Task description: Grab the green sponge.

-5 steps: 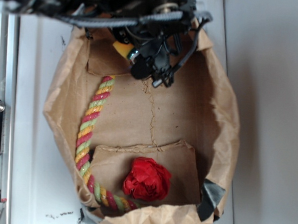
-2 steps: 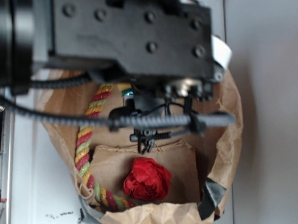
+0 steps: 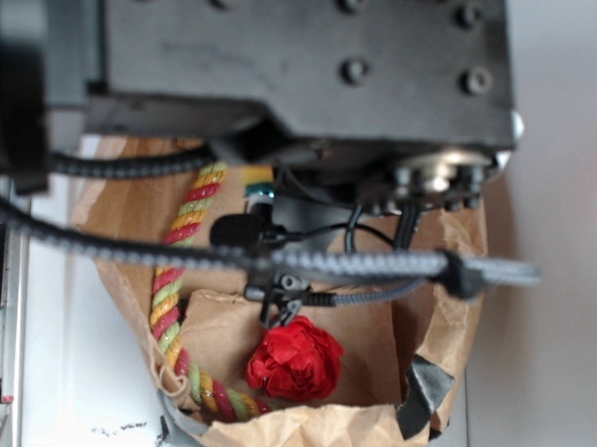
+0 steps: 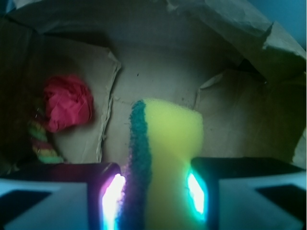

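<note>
Currently the gripper [image 4: 156,191] is clamping the green sponge [image 4: 165,143] between its two fingers [image 4: 57,196], one pressing on each side, as the wrist view is showing. One sponge is being counted: a yellow foam block with a single dark green scouring layer running down its left face. The foam is narrowing where the two pads are pinching it. Two lit patches are glowing on the inner faces of the fingers, one pink-white on the left and one cyan on the right.

In the exterior view the sponge [image 3: 255,184] is showing only as a small yellow and green corner under the black arm body [image 3: 287,63], which is filling the upper part of that view. One ribbed cable [image 3: 277,257] is crossing in front of the wrist from left to right.

Below the gripper, one brown paper bag [image 3: 455,292] is lying open on the white table [image 3: 70,372], and the gripper with the sponge is sitting above its interior. Inside the bag, one red paper ball [image 3: 294,358] is resting on the folded bottom flap near the bag's lower edge. One twisted rope [image 3: 175,277] of red, yellow and green strands is running along the left wall of the bag and curving under the ball. Both are lying apart from the sponge.
</note>
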Robot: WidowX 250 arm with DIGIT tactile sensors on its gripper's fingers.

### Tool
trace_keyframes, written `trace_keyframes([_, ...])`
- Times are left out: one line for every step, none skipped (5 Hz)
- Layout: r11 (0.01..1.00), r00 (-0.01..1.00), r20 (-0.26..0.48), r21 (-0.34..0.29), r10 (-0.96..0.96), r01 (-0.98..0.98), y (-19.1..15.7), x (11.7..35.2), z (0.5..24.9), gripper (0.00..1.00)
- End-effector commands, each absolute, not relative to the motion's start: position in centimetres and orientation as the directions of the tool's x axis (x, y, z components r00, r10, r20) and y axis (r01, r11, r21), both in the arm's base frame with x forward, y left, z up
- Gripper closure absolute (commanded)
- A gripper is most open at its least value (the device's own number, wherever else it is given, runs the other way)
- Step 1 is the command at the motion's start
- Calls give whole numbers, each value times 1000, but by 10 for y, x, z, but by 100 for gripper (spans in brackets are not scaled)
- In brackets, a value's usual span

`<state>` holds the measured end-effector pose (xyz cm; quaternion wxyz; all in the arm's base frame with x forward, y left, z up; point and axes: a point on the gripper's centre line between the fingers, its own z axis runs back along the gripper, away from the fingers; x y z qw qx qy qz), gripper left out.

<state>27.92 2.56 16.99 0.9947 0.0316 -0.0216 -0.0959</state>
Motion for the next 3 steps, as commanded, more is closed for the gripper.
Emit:
trace_keyframes([977,965,164,84,-205,194,36,268,220,100])
trace_keyframes([980,968,163,91,-190,177,35,268,217,100])
trace_keyframes([974,965,151,108,-212,197,34,269,216,56])
